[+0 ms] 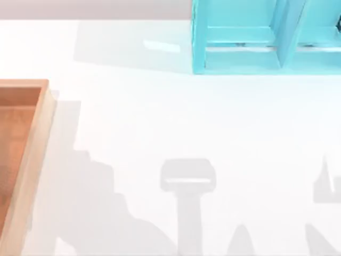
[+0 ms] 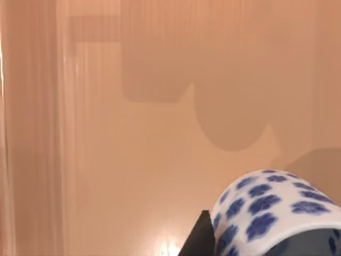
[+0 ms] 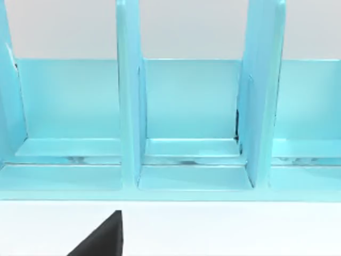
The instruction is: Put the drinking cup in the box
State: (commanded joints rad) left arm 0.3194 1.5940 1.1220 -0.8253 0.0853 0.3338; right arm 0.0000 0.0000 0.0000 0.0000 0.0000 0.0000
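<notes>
The drinking cup [image 2: 272,205], white with blue flower prints, hangs close to the left wrist camera over the orange-brown floor of the box [image 2: 154,170]. My left gripper [image 2: 266,246] is shut on it, and one dark finger [image 2: 198,241] lies against the cup's side. The shadows of the cup and the gripper fall on the box floor some way off, so the cup is clear of the floor. In the top view the box [image 1: 37,144] lies at the table's left edge, its pale rim cut off by the picture. A dark part of my right gripper [image 3: 101,239] faces the shelf unit.
A turquoise shelf unit [image 1: 266,37] with upright dividers stands at the back right of the white table [image 1: 176,117]; the right wrist view looks into its compartments [image 3: 186,106]. Arm shadows lie along the table's front edge.
</notes>
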